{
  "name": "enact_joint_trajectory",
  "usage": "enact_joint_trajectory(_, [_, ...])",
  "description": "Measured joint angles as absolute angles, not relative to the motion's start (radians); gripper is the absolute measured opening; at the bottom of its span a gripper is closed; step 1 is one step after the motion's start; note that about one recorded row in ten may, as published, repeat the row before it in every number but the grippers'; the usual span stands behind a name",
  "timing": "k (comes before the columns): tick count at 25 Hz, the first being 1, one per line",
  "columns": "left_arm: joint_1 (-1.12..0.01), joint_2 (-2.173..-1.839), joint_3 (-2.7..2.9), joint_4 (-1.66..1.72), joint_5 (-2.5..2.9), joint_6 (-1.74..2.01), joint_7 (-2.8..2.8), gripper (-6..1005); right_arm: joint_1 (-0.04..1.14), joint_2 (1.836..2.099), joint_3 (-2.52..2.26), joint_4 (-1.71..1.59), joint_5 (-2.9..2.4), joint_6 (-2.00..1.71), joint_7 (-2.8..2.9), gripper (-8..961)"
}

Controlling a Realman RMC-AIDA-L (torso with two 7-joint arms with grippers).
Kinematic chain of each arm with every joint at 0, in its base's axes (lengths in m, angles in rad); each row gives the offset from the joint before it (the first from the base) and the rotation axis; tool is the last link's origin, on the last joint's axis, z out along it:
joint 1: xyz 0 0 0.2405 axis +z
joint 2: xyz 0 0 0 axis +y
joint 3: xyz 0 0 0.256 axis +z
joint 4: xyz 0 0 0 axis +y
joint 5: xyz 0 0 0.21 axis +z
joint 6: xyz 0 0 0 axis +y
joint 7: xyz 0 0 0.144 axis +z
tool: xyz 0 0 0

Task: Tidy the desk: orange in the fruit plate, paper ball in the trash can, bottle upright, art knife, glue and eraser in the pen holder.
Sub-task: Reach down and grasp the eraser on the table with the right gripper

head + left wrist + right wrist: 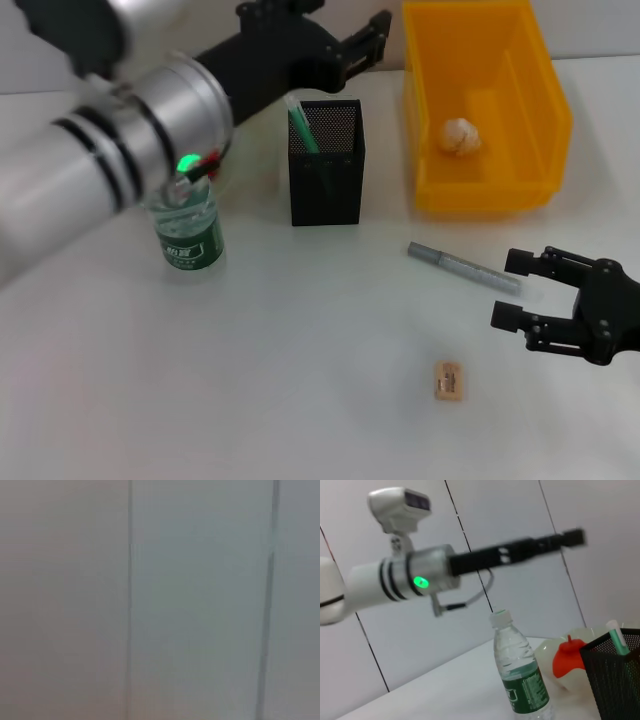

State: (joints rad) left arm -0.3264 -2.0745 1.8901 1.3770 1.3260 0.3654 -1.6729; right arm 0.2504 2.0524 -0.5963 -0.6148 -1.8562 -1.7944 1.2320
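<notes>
1. Left gripper (375,35): raised behind pen holder (327,165), fingers opening.
2. Right gripper (515,290): fingers spread, empty, near art knife.
3. Bottle (188,232) upright; paper ball (461,136) inside trash can (430,110).

1. White tabletop (300,380), matte, fills most of the head view.
2. Grey panelled wall (200,605) behind it, with thin dark vertical seams; same panels show in the right wrist view.
3. Left wrist view shows nothing but that wall.
4. No other non-task items can be told apart in any view.
</notes>
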Motion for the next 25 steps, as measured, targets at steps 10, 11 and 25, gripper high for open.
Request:
enact_joint_trajectory(10, [-0.308, -2.061, 1.423, 0.843, 0.884, 1.566, -1.029, 824, 0.251, 2.052, -0.589, -0.656, -1.848, -1.818, 1.240, 831])
enact_joint_trajectory(11, [-0.307, -2.060, 1.397, 0.795, 0.907, 1.620, -0.976, 844, 0.251, 2.052, -0.589, -0.662, -1.847, -1.818, 1.242, 831])
enact_joint_trajectory(25, [-0.240, -2.025, 1.278, 0.366, 1.209, 1.690, -0.708, 844, 0.281, 2.058, -0.664, -1.219, -1.945, -1.930, 1.697, 830])
